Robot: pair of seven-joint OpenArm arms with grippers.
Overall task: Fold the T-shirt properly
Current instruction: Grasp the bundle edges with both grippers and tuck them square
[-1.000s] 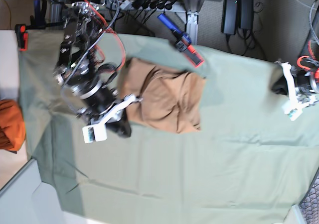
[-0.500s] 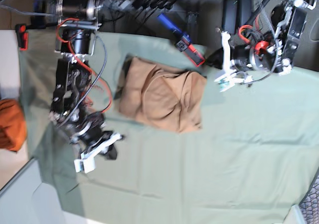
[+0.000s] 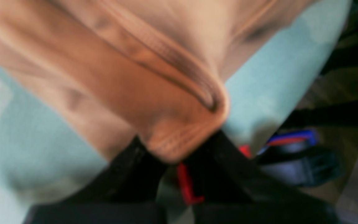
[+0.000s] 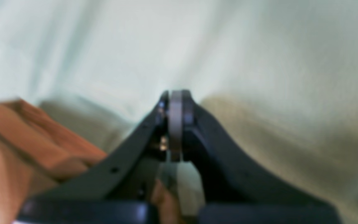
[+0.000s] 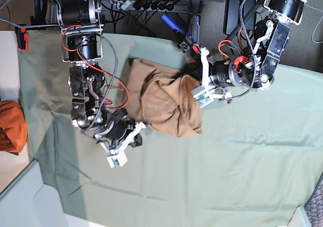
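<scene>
The T-shirt is lying crumpled in the frame's upper middle. The left gripper is pinching its hemmed edge; the right gripper is staying pressed together, empty.

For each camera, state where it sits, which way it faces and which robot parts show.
Base: overhead, looking down on the green sheet, both arms, T-shirt.
Left wrist: on the left arm, facing along its left gripper, shut on the T-shirt's hem.
Right wrist: on the right arm, facing along the shut right gripper, over the sheet.
Shared: all three show T-shirt and sheet.
</scene>
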